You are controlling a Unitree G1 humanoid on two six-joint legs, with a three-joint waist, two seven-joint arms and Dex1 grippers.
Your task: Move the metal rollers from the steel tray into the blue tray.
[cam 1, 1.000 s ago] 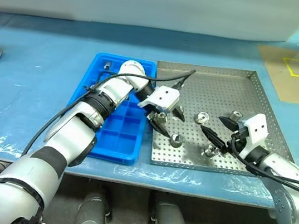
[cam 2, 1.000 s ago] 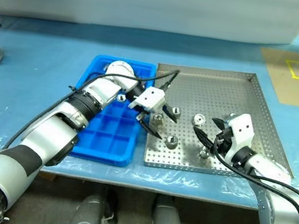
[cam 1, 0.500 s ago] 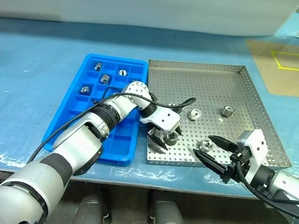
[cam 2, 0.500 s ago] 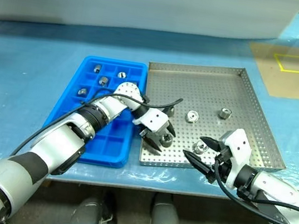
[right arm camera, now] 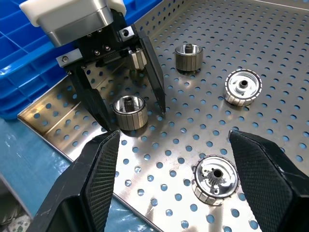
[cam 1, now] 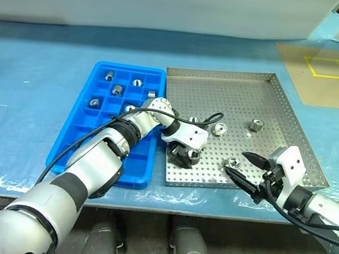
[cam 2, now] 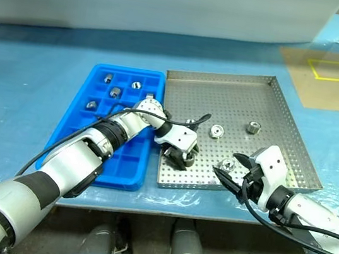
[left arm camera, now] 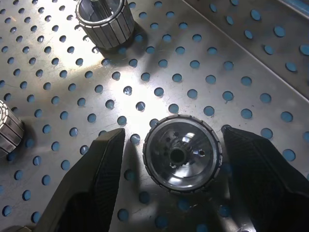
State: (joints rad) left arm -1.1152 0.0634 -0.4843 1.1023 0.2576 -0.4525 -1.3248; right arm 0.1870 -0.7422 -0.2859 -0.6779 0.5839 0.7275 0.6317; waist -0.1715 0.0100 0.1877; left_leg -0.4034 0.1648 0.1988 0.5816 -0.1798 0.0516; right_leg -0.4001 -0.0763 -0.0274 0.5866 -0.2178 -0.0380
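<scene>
Left gripper [right arm camera: 123,99] jaws apart, straddling a small shiny ribbed metal roller [left arm camera: 182,153] standing axis-up on the perforated steel tray [cam 1: 238,96]. Right gripper [cam 1: 244,167] wide open, farther off, near another roller [right arm camera: 215,179]. Blue compartmented plastic tray [cam 1: 75,135] is just left.

Bright, even overhead light — white glare on the steel tray [left arm camera: 145,96] floor, soft short shadows under the metal rollers [right arm camera: 129,112]; close views stay sharp.

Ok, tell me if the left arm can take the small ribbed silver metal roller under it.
Probably yes: the left gripper straddles the roller, jaws open either side, nothing between.
</scene>
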